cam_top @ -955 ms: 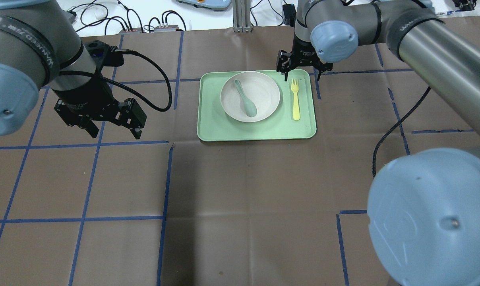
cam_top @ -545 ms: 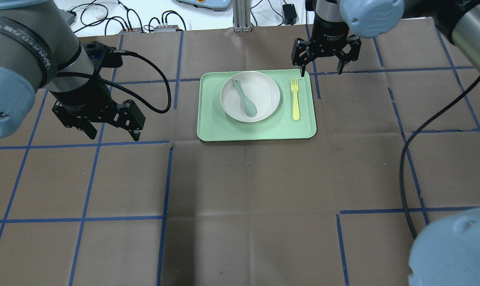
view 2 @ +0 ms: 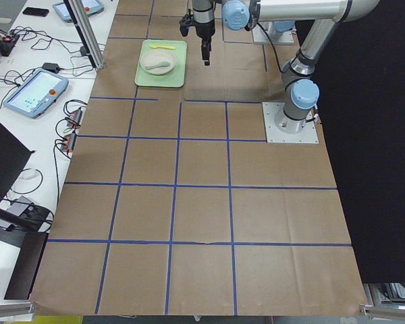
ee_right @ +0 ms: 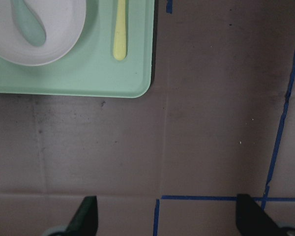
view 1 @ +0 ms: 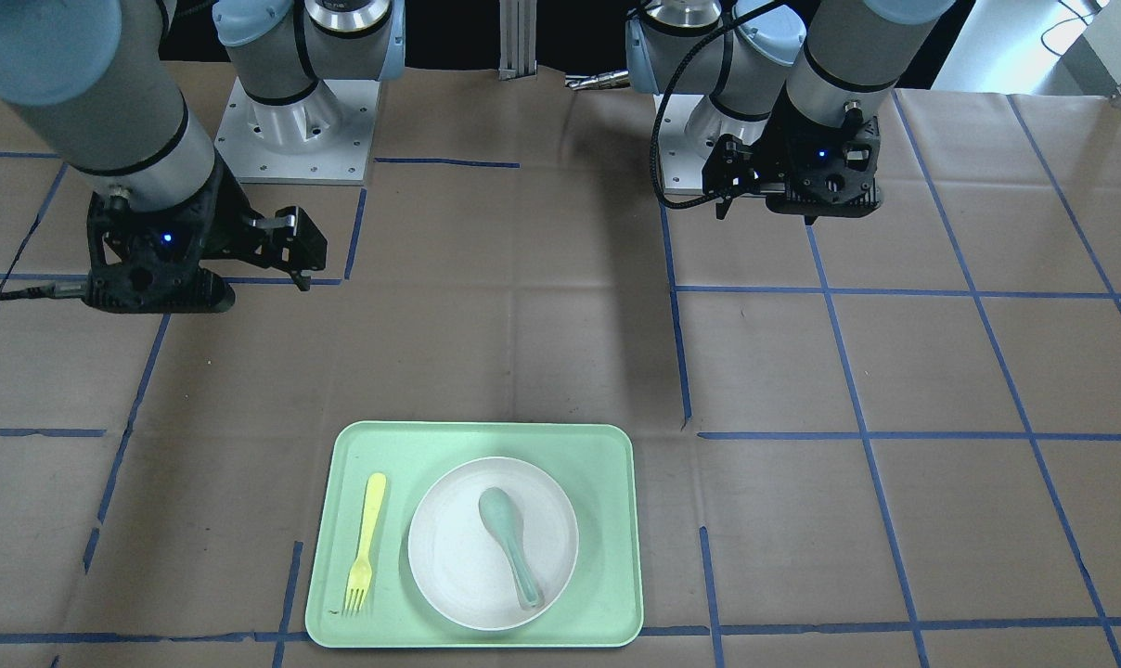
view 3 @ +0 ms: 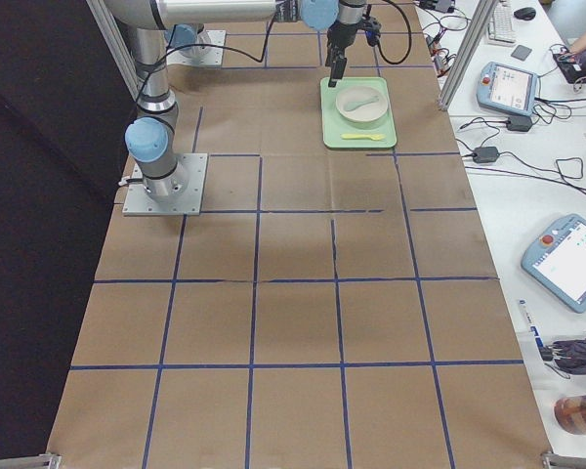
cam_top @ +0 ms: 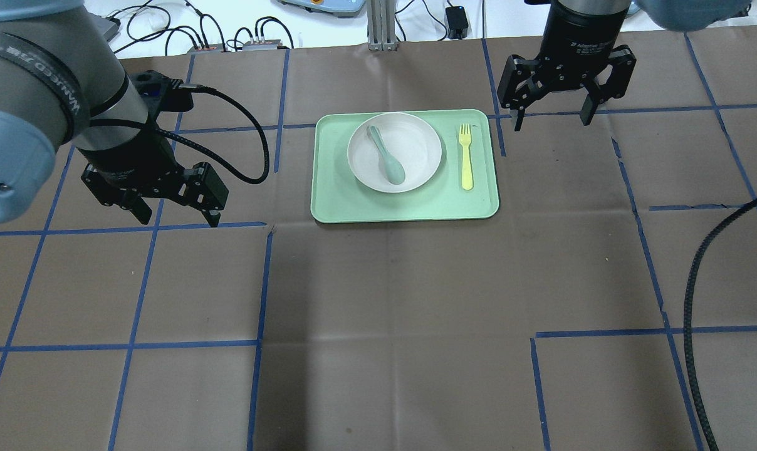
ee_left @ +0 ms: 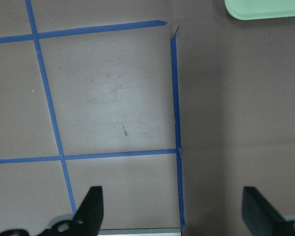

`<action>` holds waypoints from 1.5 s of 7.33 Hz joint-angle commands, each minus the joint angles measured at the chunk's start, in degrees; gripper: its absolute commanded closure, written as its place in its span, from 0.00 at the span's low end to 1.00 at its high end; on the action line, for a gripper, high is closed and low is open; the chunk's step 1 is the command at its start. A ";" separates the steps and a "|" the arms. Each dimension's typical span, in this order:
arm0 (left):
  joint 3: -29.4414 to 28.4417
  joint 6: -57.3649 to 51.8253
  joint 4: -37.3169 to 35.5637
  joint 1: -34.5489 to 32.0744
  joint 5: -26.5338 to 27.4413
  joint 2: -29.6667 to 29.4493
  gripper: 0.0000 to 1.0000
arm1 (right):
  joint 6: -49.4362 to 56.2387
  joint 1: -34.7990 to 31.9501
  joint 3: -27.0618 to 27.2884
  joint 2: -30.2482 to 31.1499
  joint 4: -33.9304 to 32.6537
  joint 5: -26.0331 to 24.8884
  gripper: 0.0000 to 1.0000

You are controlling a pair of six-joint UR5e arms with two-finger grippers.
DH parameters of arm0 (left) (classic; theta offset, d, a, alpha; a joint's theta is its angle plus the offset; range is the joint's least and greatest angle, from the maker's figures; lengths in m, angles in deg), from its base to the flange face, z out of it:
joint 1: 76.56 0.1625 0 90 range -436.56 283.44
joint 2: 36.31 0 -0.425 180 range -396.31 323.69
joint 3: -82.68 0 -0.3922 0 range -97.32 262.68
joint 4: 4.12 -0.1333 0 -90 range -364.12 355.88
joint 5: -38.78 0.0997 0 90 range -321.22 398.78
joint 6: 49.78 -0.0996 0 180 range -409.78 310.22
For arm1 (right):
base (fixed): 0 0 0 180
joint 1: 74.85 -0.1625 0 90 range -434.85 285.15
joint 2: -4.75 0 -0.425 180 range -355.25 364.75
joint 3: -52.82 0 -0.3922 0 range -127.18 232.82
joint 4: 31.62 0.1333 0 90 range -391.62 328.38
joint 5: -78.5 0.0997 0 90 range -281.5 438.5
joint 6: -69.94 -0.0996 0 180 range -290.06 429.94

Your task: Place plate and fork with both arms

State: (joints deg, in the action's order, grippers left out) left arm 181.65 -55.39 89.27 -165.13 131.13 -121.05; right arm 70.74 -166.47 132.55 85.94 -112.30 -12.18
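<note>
The off-white plate (cam_top: 419, 147) sits on the pale green tray (cam_top: 328, 200), with a grey-green spoon (cam_top: 388, 160) lying in it. The pale yellow fork (cam_top: 466, 156) lies on the tray to the plate's right, tines pointing away from the robot. My right gripper (cam_top: 551, 122) is open and empty above bare table, just right of the tray's far right corner. My left gripper (cam_top: 179, 218) is open and empty above the table, well left of the tray. The right wrist view shows the plate (ee_right: 64, 29), the fork (ee_right: 120, 29) and the tray (ee_right: 113, 78). The left wrist view shows only a tray corner (ee_left: 265, 7).
Brown paper with blue tape lines (cam_top: 259, 282) covers the table. Cables and boxes (cam_top: 228, 37) lie beyond its far edge. The right arm's black cable (cam_top: 692, 313) hangs over the near right part. An aluminium post (cam_top: 378, 25) stands behind the tray.
My right gripper has moved from over the tray's far right corner to the right, off the tray, still open. My left gripper has barely shifted. Plate, spoon and fork have not moved.
</note>
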 commanded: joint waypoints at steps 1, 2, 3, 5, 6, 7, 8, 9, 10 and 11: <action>0.17 0.08 0.12 -0.02 0.03 0.10 0.00 | 1.39 2.74 8.99 8.94 -0.35 0.33 0.00; 0.17 0.08 0.12 -0.02 0.03 0.19 0.00 | 1.31 3.71 13.83 11.77 -2.10 0.42 0.00; 0.17 0.08 0.04 -0.02 0.03 0.19 0.00 | 0.70 3.46 16.05 13.71 -6.47 0.60 0.00; 0.26 0.17 0.12 -0.02 0.03 0.27 0.00 | -1.76 1.01 15.81 13.38 -6.86 0.78 0.00; 0.26 0.17 0.12 -0.02 0.03 0.27 0.00 | -1.76 0.65 15.55 13.12 -6.86 0.78 0.00; 0.26 0.17 0.12 -0.02 0.03 0.27 0.00 | -1.68 0.65 15.37 13.11 -6.86 0.69 0.00; 0.26 0.17 0.12 -0.02 0.03 0.27 0.00 | -1.68 0.73 15.28 13.03 -7.04 0.60 0.00; 0.26 0.17 0.12 -0.02 0.03 0.27 0.00 | -1.50 0.91 15.28 12.94 -7.13 0.51 0.00; 0.26 0.17 0.12 -0.02 0.03 0.27 0.00 | -1.24 1.08 15.19 12.94 -7.21 0.51 0.00; 0.26 0.08 0.12 -0.02 0.03 0.27 0.00 | -1.24 1.09 15.19 12.94 -7.22 0.51 0.00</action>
State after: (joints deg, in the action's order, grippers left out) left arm 181.91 -55.25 89.40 -165.16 131.16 -120.78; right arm 69.40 -165.46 147.79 98.91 -119.46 -11.65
